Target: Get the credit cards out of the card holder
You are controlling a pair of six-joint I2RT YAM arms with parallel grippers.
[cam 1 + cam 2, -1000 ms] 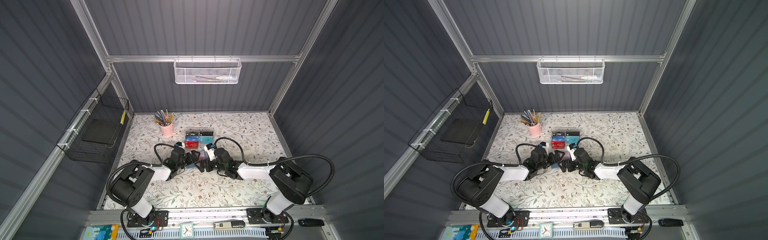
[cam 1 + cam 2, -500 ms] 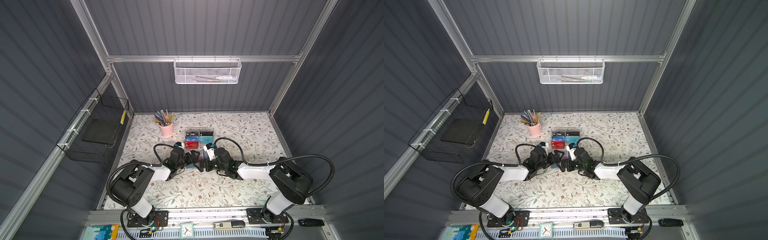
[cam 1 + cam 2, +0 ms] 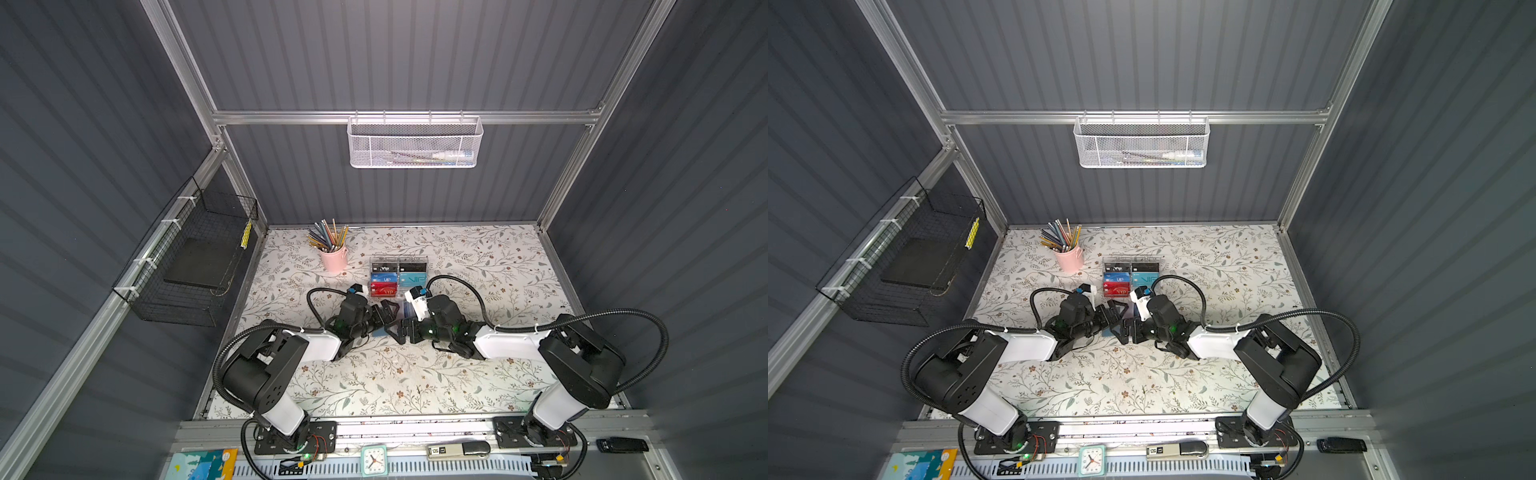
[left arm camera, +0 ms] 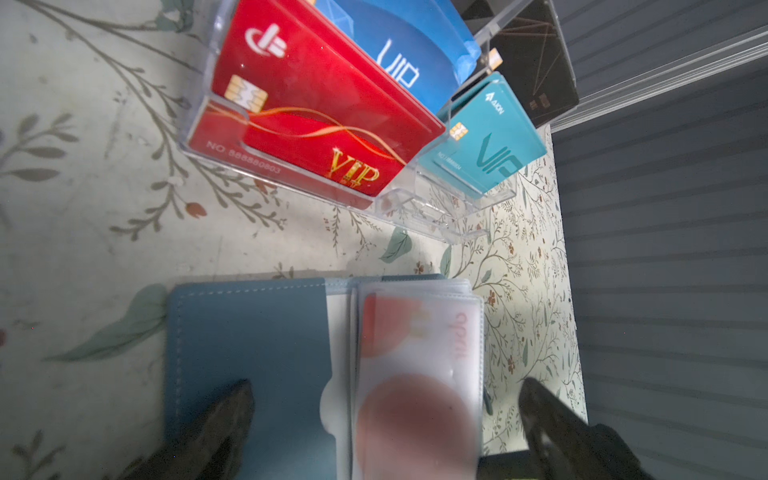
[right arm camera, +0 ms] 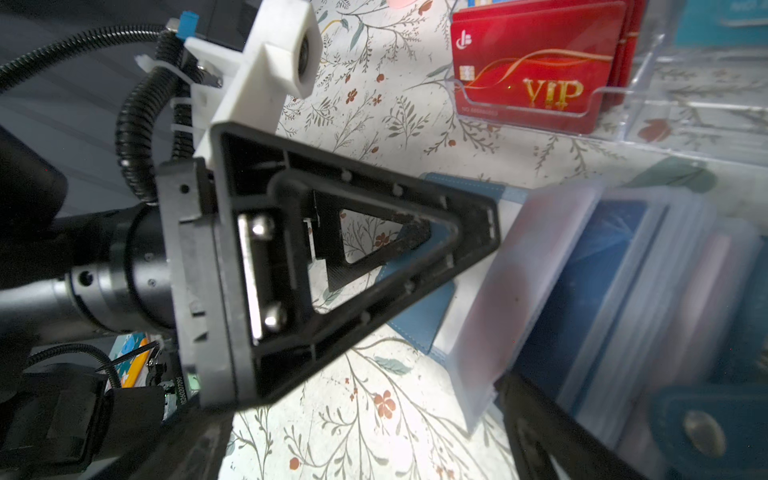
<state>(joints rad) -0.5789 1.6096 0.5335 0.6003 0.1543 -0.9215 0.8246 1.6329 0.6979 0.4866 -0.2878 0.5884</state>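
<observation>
- A black wire basket is hanging on the left wall, and a pink cup of pencils is standing at the far left of the floral table.
- The left gripper is hovering low over the card holder with its jaws spread wide and gripping nothing. One finger is showing over the blue-grey cover, the other past the edge of the sleeves.
- The card holder is lying open at mid-table, between the two grippers and just on the near side of the clear rack of VIP cards.
- The credit cards are sitting inside its plastic sleeves. The white card with red-orange circles is facing up, and the blue card is sitting in a sleeve behind it.
- The right gripper is reaching in from the right with its jaws standing wide apart and empty. Whether it is touching the sleeves cannot be told.
</observation>
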